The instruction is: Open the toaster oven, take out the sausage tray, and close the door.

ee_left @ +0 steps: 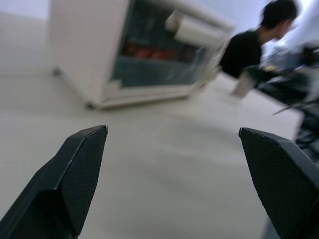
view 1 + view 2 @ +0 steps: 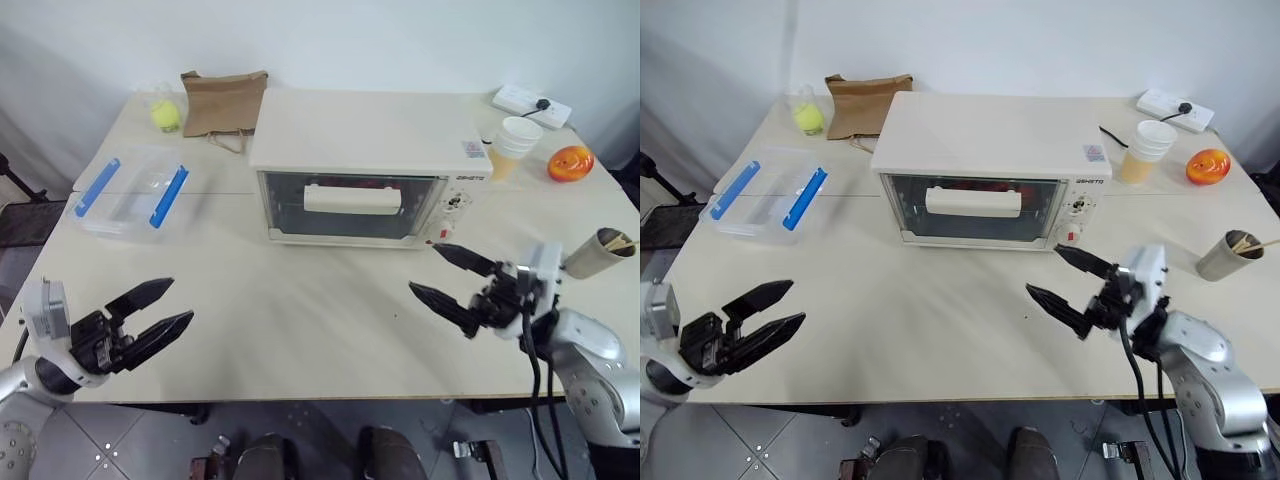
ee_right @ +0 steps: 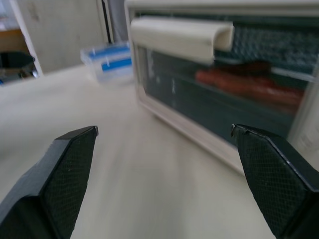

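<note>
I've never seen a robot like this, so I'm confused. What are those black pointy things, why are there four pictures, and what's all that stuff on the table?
The black pointy things are the robot's two-fingered hands, called grippers. The left gripper and the right gripper are both open and hold nothing.

Two pictures come from cameras in the robot's head, looking down at the pale table. The other two come from cameras on its wrists, looking out between the fingers.

On the table stands a cream-white boxy toaster oven. Its glass door with a white bar handle is shut, and red sausages show behind the glass. Around it lie a clear plastic box with blue clips, a brown paper bag, stacked paper cups and an orange round thing.
</note>
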You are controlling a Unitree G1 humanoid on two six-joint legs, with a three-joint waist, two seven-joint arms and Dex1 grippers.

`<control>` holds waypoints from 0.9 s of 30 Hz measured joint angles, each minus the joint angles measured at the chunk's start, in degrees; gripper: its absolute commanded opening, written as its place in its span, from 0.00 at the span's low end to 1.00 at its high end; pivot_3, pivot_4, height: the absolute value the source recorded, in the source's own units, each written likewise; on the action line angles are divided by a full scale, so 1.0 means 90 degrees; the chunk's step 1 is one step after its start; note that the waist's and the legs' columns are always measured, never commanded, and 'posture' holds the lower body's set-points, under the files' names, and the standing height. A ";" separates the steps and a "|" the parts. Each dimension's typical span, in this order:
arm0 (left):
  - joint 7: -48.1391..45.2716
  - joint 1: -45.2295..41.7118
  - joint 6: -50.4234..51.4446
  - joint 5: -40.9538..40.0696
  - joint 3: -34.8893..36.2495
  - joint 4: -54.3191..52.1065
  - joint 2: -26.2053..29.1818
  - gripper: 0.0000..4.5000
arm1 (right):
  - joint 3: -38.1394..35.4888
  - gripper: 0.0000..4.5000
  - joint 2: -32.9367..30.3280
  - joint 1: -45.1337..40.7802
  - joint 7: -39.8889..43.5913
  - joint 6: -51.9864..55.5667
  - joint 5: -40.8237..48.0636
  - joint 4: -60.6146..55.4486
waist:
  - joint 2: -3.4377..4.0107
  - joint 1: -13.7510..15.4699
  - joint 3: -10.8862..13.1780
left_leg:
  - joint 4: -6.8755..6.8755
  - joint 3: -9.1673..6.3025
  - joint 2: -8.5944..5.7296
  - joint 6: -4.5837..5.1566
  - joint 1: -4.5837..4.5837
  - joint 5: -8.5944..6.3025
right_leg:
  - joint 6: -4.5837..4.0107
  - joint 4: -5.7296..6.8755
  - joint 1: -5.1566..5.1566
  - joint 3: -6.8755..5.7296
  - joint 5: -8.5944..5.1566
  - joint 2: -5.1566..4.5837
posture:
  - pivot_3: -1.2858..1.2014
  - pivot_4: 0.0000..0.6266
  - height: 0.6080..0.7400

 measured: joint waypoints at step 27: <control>0.0842 -0.1125 0.0340 -0.0023 -0.0008 0.0088 -0.0357 0.87 | 0.1047 1.00 0.0120 -0.0950 0.2129 -0.1807 -0.1745 0.0997 | -0.0002 -0.0124 0.0000 | -0.0001 0.0014 0.0004 -0.0024 -0.0013 -0.0007 | -0.0001 -0.0009 -0.0015 -0.0015 0.0000 0.0054 | 0.52 0.24 1.00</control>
